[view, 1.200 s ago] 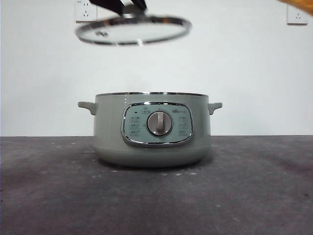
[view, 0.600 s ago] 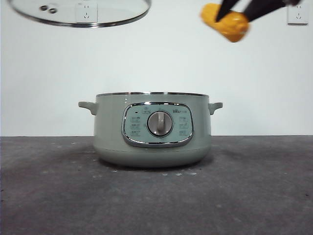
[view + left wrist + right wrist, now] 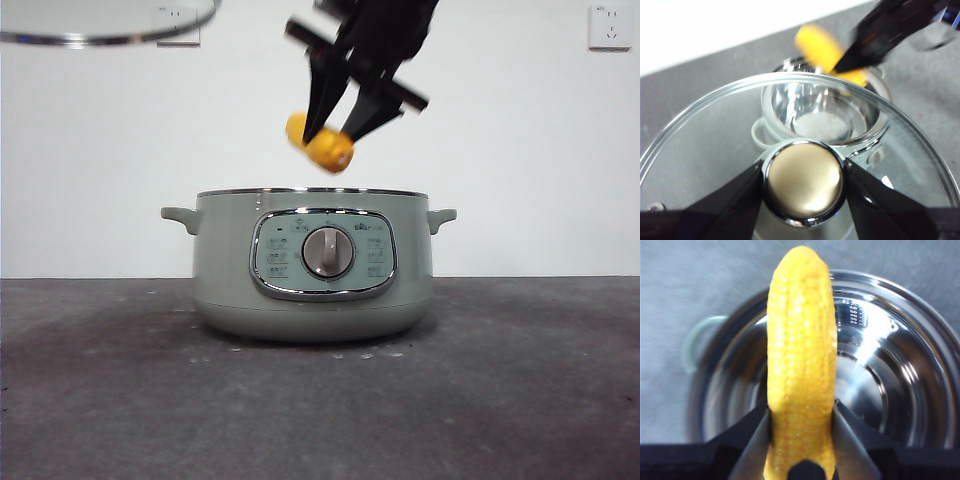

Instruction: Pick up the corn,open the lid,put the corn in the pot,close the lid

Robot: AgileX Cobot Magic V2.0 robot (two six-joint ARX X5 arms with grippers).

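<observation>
Right gripper point(image 3: 335, 135), clamped on the corn point(image 3: 322, 145), has swung in from 2 o'clock to just above the open pot point(image 3: 312, 265); release is probably next. Left gripper point(image 3: 804, 180), clenching the lid point(image 3: 105, 22), has retreated toward 10 o'clock.

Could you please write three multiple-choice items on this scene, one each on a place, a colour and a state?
1. Where is the corn?
A. on the table
B. in the air above the open pot
C. at the bottom of the pot

2. What colour is the pot's outside?
A. sage green
B. red
C. black

3. What holds the lid?
A. nothing, it sits on the pot
B. the right claw
C. the left claw

Answers: 1 B, the front view shows it held over the rim; 2 A, seen from the front; 3 C, its jaws clamp the knob.
</observation>
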